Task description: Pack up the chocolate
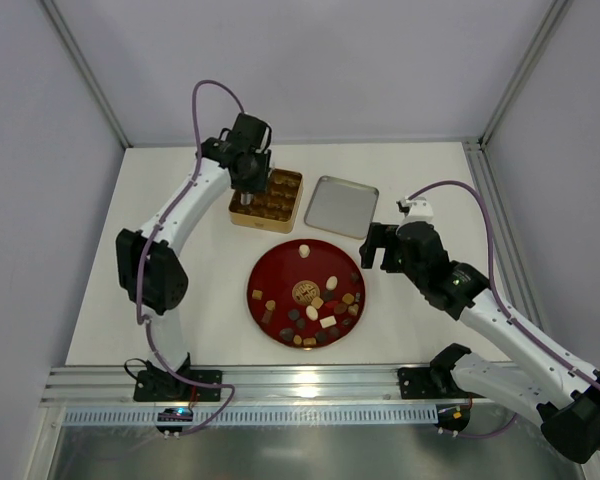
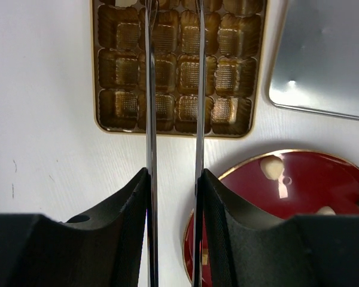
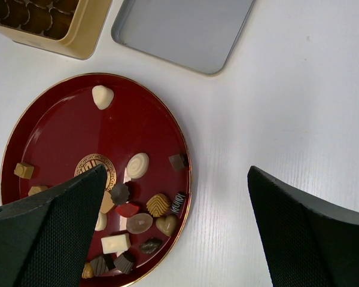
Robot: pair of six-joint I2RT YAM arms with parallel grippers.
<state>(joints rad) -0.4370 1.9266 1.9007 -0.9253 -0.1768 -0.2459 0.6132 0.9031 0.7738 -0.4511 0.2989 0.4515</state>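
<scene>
- Plainly, the red plate [image 1: 280, 268] carries the chocolates [image 3: 137, 223], crowded toward its near side, with one white piece set apart.
- Behind it, the gold tin [image 1: 266, 197] shows empty cups. Its lid [image 1: 341, 207] lies beside it, off your path.
- Your left gripper [image 1: 251, 188] hangs over the tin, blades narrowly apart and empty.
- Your right gripper [image 3: 176, 173] gapes wide at the plate's edge.
- Expect the chocolates to be light, smooth and easily dented, so pinch one gently across its sides.
</scene>
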